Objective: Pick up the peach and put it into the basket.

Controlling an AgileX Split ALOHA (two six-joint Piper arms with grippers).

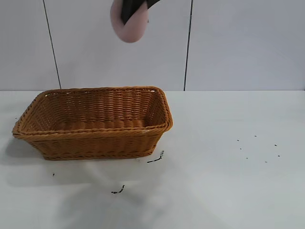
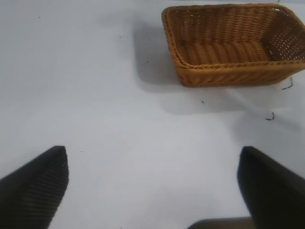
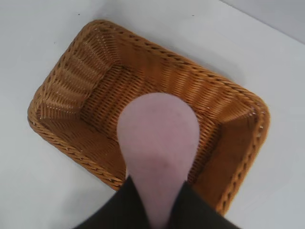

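The pale pink peach (image 1: 129,26) hangs high above the orange-brown wicker basket (image 1: 95,138), held at the top edge of the exterior view. My right gripper (image 1: 135,9) is shut on the peach. In the right wrist view the peach (image 3: 157,138) fills the space between the black fingers (image 3: 128,205), with the basket (image 3: 71,81) open and empty directly below. My left gripper (image 2: 152,186) is open and empty over bare table, well away from the basket (image 2: 224,71), which shows far off in its view.
The white table (image 1: 228,181) carries small dark scraps (image 1: 156,159) just in front of the basket and a few specks at the right. A white panelled wall stands behind.
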